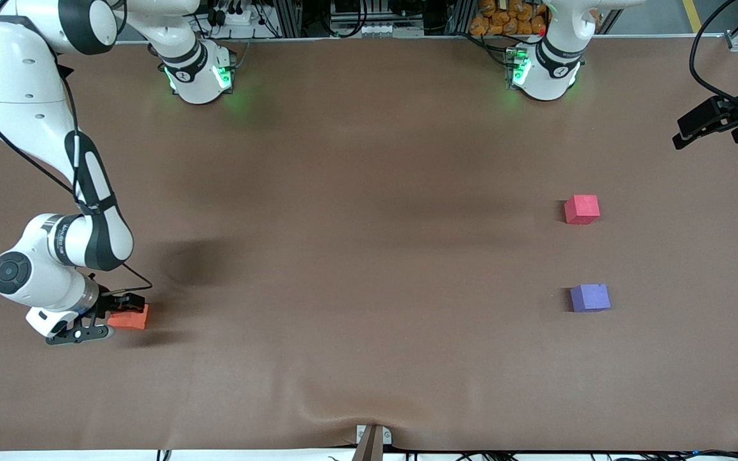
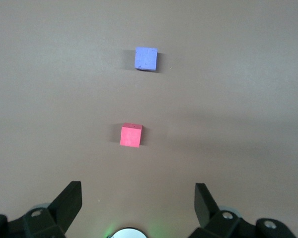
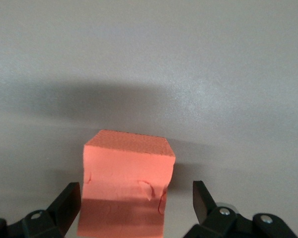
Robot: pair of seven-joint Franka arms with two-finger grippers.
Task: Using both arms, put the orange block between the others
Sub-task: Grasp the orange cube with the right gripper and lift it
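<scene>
Right pincer [image 1: 107,318] is sitting low at the lower left of the front frame, at the right arm's end of the desk [image 1: 356,256]. Its fingers are spread wide, straddling the orange block [image 1: 131,317]. In the right wrist view the block [image 3: 125,188] is lying between the two fingertips [image 3: 67,203] with a gap on each side, so I am reading this as not yet gripped. The block is resting on the desk.

Left pincer [image 1: 705,125] is hanging at the upper right edge of the front frame, spread too, holding nothing; that arm is waiting. Its wrist view is showing the red block [image 2: 131,135] and the purple block [image 2: 146,59] ahead of its open fingers [image 2: 69,201].

In the front view the red block [image 1: 582,209] and purple block [image 1: 590,298] are sitting mid-right, well apart from the orange one, purple lower in the frame, with bare desk between them.

Risks I am watching:
- Foam is soft; closing off-centre could twist or squash the block and let it slip.
- The block looks slightly turned relative to the fingers, so one finger could push it before the other touches.
- The targets are likely outside the right arm's reach; a handover could drop the block.
- The gap is modest; a sloppy placement could knock red or purple.
</scene>
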